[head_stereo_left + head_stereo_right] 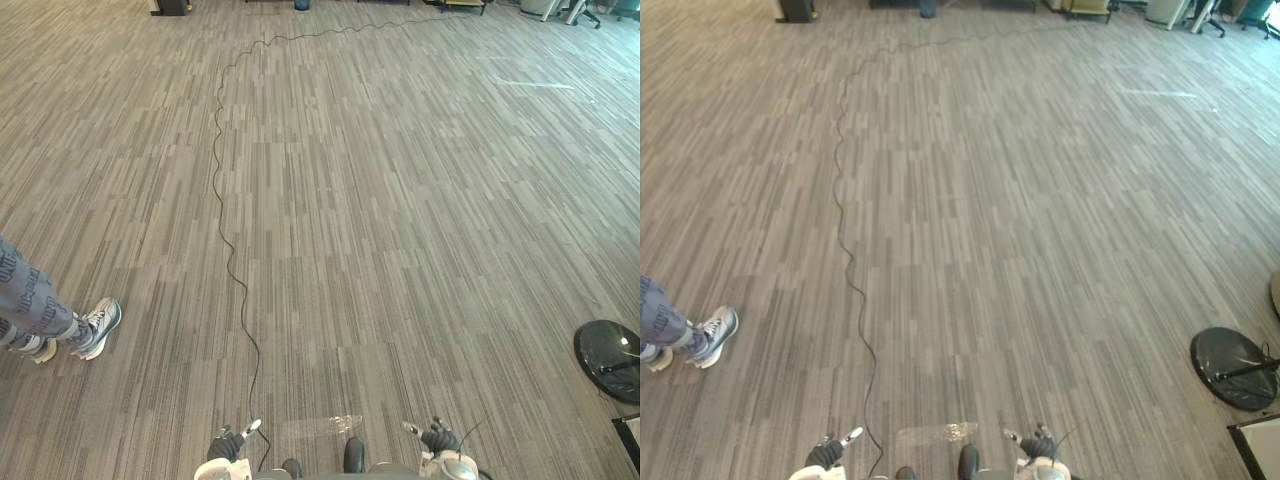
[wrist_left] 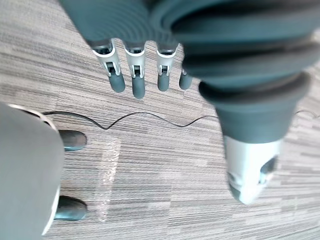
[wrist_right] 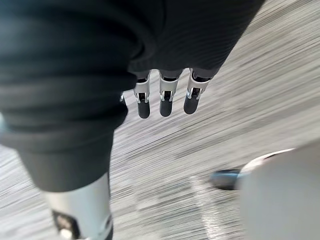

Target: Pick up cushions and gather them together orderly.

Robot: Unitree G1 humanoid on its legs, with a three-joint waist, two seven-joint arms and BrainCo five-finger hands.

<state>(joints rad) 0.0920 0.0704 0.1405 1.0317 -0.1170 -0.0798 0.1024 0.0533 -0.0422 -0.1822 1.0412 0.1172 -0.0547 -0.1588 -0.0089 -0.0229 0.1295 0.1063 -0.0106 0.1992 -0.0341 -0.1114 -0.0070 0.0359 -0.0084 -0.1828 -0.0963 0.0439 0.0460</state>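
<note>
Grey striped carpet (image 1: 400, 200) covers the floor. A person's patterned trouser leg (image 1: 25, 300) and pale sneaker (image 1: 98, 326) stand at near left. A black round base (image 1: 608, 360) lies at near right. Office chairs (image 1: 580, 10) stand far right.

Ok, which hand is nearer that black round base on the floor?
Right. The right hand hangs low, with the black round base off to its right; the left hand hangs farther away, on the left side.

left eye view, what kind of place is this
Probably an open office or lab hall: a wide floor of grey striped carpet tiles, what look like wheeled office chairs at the far edge, and a round black stand base at right.
</note>
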